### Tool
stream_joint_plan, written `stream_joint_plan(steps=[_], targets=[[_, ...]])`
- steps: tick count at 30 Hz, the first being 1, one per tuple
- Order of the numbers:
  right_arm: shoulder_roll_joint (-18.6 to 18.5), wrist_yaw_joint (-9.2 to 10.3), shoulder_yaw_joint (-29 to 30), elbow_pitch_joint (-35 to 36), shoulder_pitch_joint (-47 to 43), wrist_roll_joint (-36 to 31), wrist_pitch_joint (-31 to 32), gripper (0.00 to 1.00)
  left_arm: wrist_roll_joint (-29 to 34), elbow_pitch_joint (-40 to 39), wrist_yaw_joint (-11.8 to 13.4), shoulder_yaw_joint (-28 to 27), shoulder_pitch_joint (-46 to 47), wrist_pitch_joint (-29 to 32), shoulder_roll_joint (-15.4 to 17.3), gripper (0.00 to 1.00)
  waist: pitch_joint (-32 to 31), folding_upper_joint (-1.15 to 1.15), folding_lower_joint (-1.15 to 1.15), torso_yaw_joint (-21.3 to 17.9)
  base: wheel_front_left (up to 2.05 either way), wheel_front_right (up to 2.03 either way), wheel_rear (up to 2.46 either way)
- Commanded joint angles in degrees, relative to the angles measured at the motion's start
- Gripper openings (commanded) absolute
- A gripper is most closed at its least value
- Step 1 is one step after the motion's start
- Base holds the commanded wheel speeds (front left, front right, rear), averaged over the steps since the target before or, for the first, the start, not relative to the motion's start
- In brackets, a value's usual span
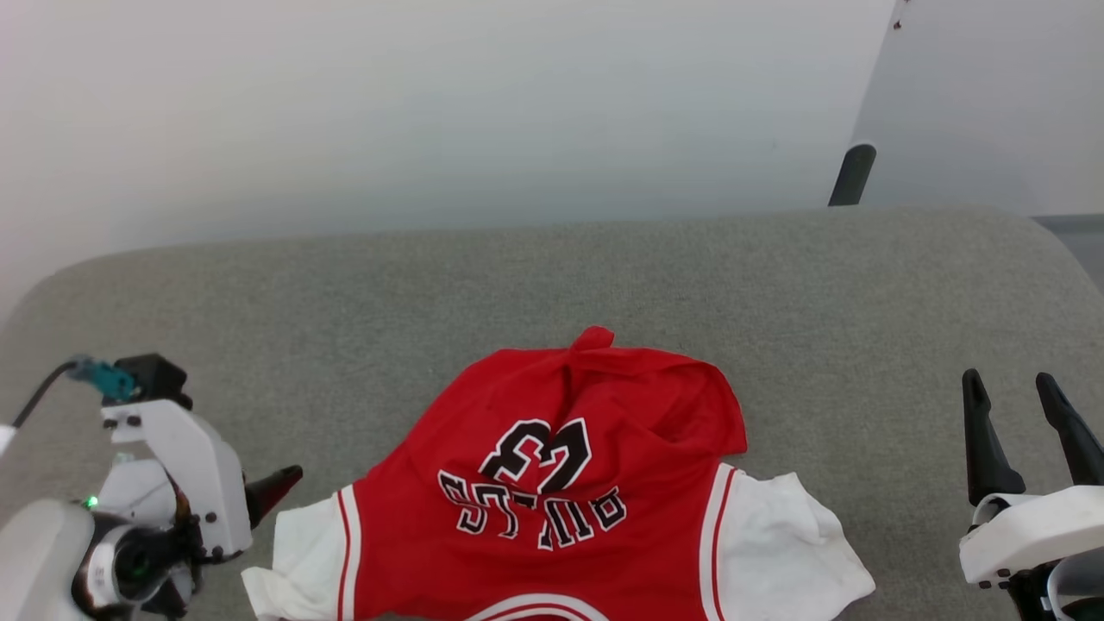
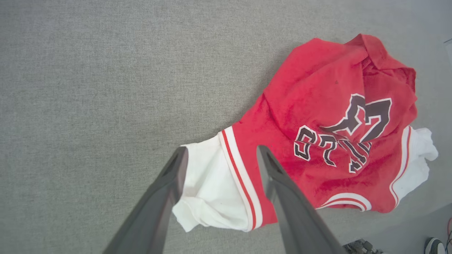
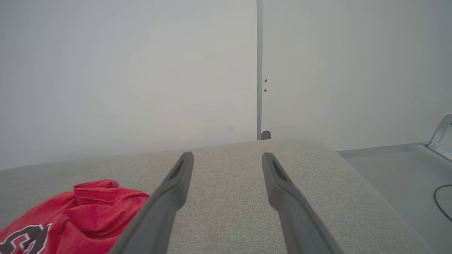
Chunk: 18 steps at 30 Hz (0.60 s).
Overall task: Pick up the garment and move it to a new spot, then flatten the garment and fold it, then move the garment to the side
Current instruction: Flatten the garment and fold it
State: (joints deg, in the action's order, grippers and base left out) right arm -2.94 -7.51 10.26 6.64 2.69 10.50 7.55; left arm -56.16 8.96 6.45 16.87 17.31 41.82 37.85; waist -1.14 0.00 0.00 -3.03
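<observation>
The garment (image 1: 561,483), a red jersey with white sleeves and black "BULLS 23" print, lies crumpled on the grey table (image 1: 517,285) at the near middle, its far part bunched up. My left gripper (image 2: 221,149) is open. In the left wrist view its two fingers frame the white sleeve (image 2: 208,190) and striped trim with nothing gripped; in the head view a fingertip (image 1: 280,485) shows just left of that sleeve. My right gripper (image 1: 1007,376) stands open and empty over bare table, well right of the other sleeve (image 1: 793,543). In the right wrist view the garment (image 3: 91,208) lies to the left of the right gripper (image 3: 227,155).
The table has rounded far corners and ends at a pale wall (image 1: 431,103). A dark post (image 1: 852,175) rises behind its far right corner. Floor (image 3: 388,169) with a cable (image 3: 441,201) lies past the right edge. A shoe (image 2: 436,245) shows at the corner of the left wrist view.
</observation>
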Motion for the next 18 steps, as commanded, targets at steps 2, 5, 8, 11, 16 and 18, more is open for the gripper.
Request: stream_joint_plan(steps=[2, 5, 8, 11, 16, 18], targets=[[0.09, 0.04, -0.41, 0.31, 0.47, 0.38, -0.12, 1.00, 1.22, 2.92, -1.01, 1.71, 2.49, 2.05, 0.36, 1.00, 1.25, 0.00, 0.00, -0.65, 0.00, 0.00, 0.00], [0.09, 0.04, -0.55, 0.64, 1.23, 0.46, -0.11, 1.00, 2.33, 5.78, -1.92, 3.29, 4.43, 3.63, 0.96, 1.00, 2.81, 0.00, 0.00, -1.17, 0.00, 0.00, 0.00], [0.08, 0.04, -0.69, 0.90, 1.75, 0.44, -0.20, 1.00, 3.01, 9.01, -2.39, 4.36, 5.84, 4.98, 1.11, 1.00, 4.41, 0.00, 0.00, -1.79, 0.00, 0.00, 0.00], [0.09, 0.04, -0.63, 1.03, 2.48, 0.28, -0.25, 1.00, 2.63, 11.59, -2.66, 4.42, 7.14, 5.11, 0.45, 1.00, 5.94, 0.00, 0.00, -2.32, 0.00, 0.00, 0.00], [0.09, 0.04, -0.50, 1.16, 3.08, 0.07, -0.25, 1.00, 1.76, 15.31, -2.31, 4.30, 8.20, 5.74, -0.51, 1.00, 7.40, 0.00, 0.00, -2.84, 0.00, 0.00, 0.00], [0.09, 0.04, -0.42, 1.19, 3.42, 0.01, -0.23, 1.00, 1.30, 17.03, -1.94, 4.34, 8.51, 6.46, -0.93, 1.00, 7.87, 0.00, 0.00, -3.01, 0.00, 0.00, 0.00]])
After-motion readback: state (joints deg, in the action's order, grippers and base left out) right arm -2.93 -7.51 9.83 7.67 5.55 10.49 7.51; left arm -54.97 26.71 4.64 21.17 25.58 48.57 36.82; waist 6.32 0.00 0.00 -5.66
